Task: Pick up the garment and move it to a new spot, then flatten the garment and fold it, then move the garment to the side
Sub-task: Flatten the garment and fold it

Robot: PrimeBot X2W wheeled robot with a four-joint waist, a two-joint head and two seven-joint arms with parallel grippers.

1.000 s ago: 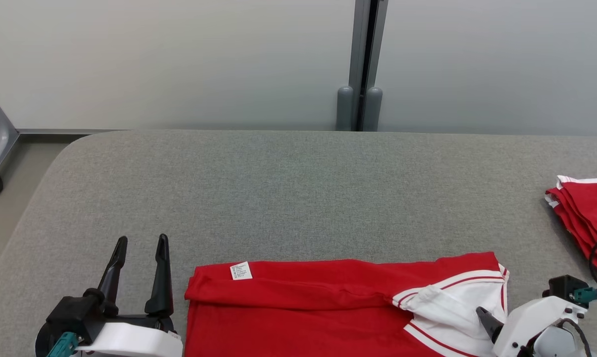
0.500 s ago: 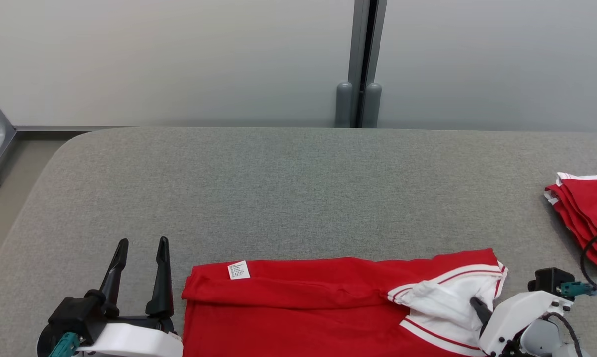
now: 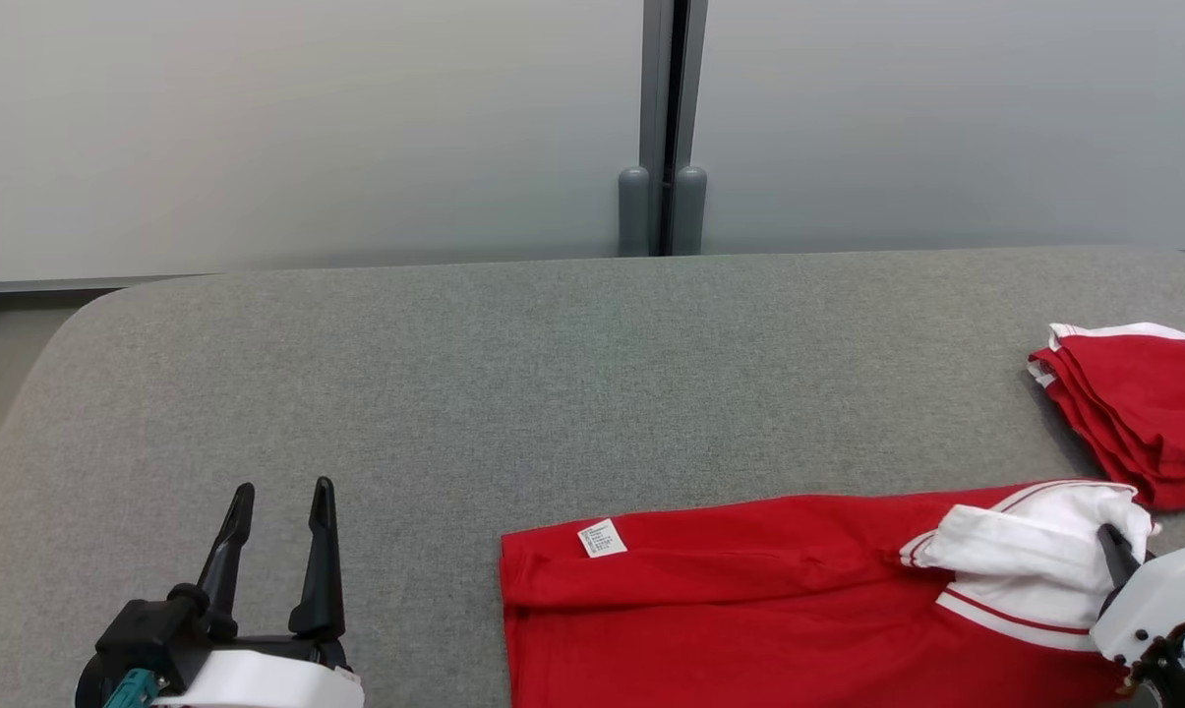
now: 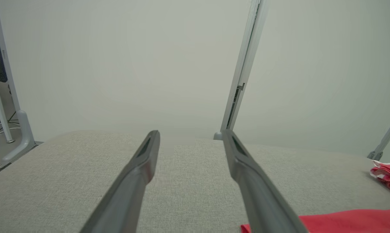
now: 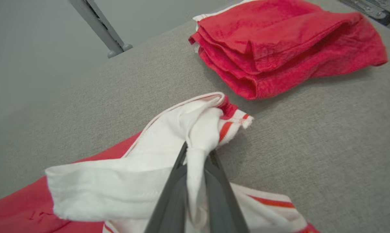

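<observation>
The garment (image 3: 749, 610) runs off the bottom edge, and its label (image 3: 602, 538) seems too small to read.

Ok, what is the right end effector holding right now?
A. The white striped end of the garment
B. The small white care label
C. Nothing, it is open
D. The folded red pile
A: in the right wrist view the right end effector is shut on a bunch of white, red-striped fabric at the end of the garment, while the folded red pile lies apart from it on the table.
</observation>
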